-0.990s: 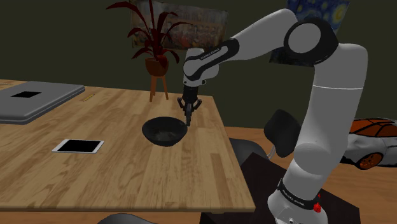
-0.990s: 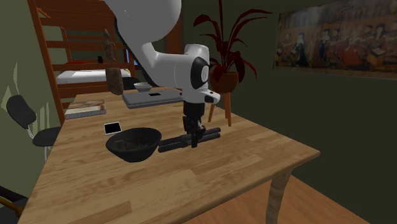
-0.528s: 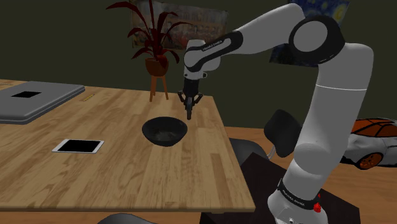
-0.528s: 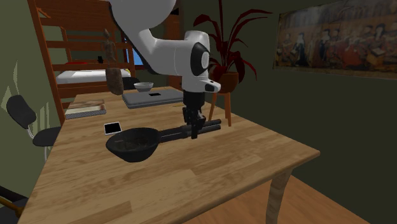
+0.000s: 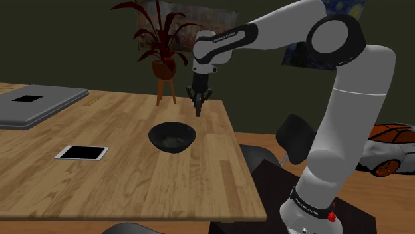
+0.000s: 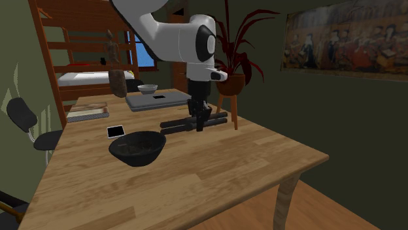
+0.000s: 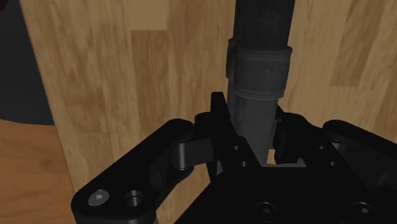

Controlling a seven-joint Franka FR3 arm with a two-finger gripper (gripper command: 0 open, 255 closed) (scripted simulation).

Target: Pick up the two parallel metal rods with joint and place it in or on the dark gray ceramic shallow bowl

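My black gripper (image 6: 198, 124) is shut on the pair of dark parallel rods with a joint (image 6: 176, 123), holding them level in the air above the wooden table (image 6: 216, 163). The dark shallow bowl (image 6: 137, 147) rests on the table below the rods' far end, toward the second exterior view's left. In the shoulder view the gripper (image 5: 199, 106) hangs up and to the right of the bowl (image 5: 172, 137). Between my fingers in the wrist view, the rod (image 7: 259, 83) runs straight away from the hand over the tabletop.
A white-framed tablet (image 5: 81, 153) and a grey closed laptop (image 5: 33, 106) lie on the table's left part. A red-leaved plant on a stand (image 5: 163, 66) stands behind the table. A small bowl (image 6: 148, 89) sits at the far end. Dark chairs (image 5: 296, 136) are beside the table edge.
The gripper has risen steadily with the rods clasped in it, lifting them from just above the table beside the bowl to well above the bowl's rim.
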